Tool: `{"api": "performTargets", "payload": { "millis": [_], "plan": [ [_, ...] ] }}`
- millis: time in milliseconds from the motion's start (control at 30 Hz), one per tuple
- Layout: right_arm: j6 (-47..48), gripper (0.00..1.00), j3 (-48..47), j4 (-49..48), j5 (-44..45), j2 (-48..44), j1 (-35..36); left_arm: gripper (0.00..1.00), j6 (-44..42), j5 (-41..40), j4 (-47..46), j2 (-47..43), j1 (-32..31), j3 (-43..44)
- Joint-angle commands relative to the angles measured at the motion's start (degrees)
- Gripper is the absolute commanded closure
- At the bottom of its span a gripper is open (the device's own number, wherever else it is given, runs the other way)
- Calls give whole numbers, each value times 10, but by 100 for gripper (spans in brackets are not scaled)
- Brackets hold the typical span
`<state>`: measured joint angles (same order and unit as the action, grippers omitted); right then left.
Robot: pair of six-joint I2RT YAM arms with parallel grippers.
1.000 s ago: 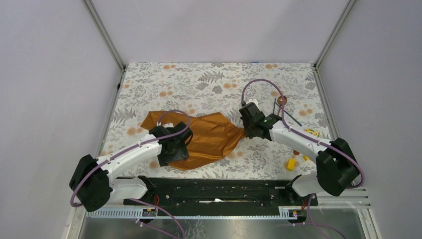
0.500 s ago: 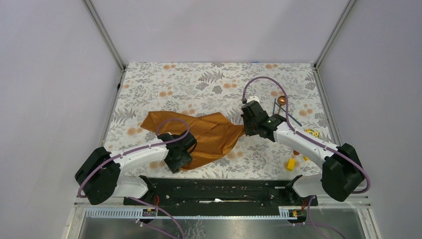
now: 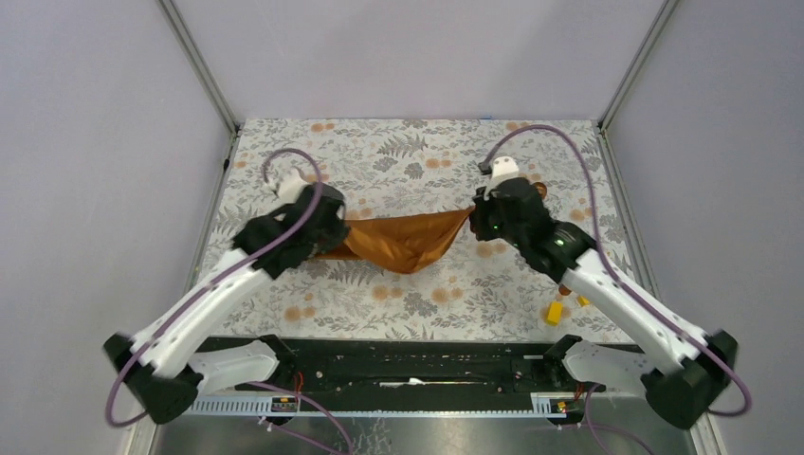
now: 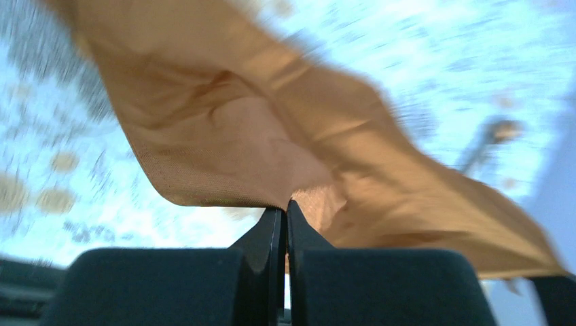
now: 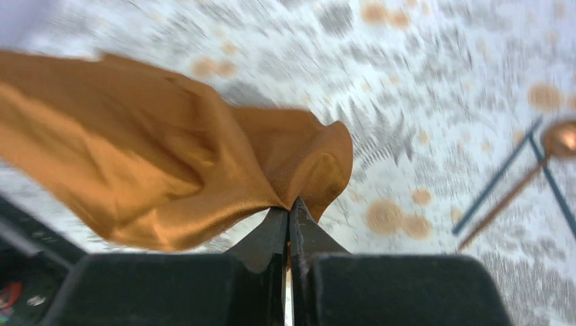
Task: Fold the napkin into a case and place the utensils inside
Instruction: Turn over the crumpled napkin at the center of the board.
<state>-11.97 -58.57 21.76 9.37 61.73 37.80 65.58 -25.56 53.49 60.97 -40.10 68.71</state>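
The orange-brown napkin (image 3: pixel 403 242) hangs off the table, stretched and sagging between my two grippers. My left gripper (image 3: pixel 332 233) is shut on its left corner. In the left wrist view the cloth (image 4: pixel 258 136) fans out from the closed tips of that gripper (image 4: pixel 285 207). On the right corner my right gripper (image 3: pixel 474 216) is shut. Its wrist view shows the fabric (image 5: pixel 149 163) pinched at the gripper's tips (image 5: pixel 291 207). The utensils (image 5: pixel 516 180) lie on the table to the right, one with a copper bowl (image 5: pixel 560 139). In the top view the right arm mostly covers them.
A floral tablecloth (image 3: pixel 398 152) covers the table, with grey enclosure walls on three sides. Small yellow blocks (image 3: pixel 554 312) lie near the right arm's base. A black rail (image 3: pixel 408 360) runs along the near edge.
My left gripper closed on the napkin's near-left corner. Both arms then rose and moved toward the far side, lifting the cloth off the table and pulling it taut between them.
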Motion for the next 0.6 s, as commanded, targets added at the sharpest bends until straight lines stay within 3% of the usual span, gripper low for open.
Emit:
{"api": "performTargets", "payload": {
  "millis": [0,200,300,367,433,567],
  "plan": [
    [67,100,-22,-102,-140,-127,-2,100,-179,-44,-34,-113,2,87],
    [45,100,-81,-119,-291,-180,-2,100,-294,52,-150,-185,1,151],
    [16,100,-101,-148,-305,-189,-2,100,-323,55,-179,-179,1,180],
    [1,100,-113,-158,-257,-178,-2,100,-332,17,-186,-162,1,198],
    [-12,100,-132,-151,-131,-154,-2,100,-347,-33,-199,-133,1,211],
    [-15,100,-184,-119,86,-56,-3,100,-348,-206,-188,-35,2,263]
  ]
}}
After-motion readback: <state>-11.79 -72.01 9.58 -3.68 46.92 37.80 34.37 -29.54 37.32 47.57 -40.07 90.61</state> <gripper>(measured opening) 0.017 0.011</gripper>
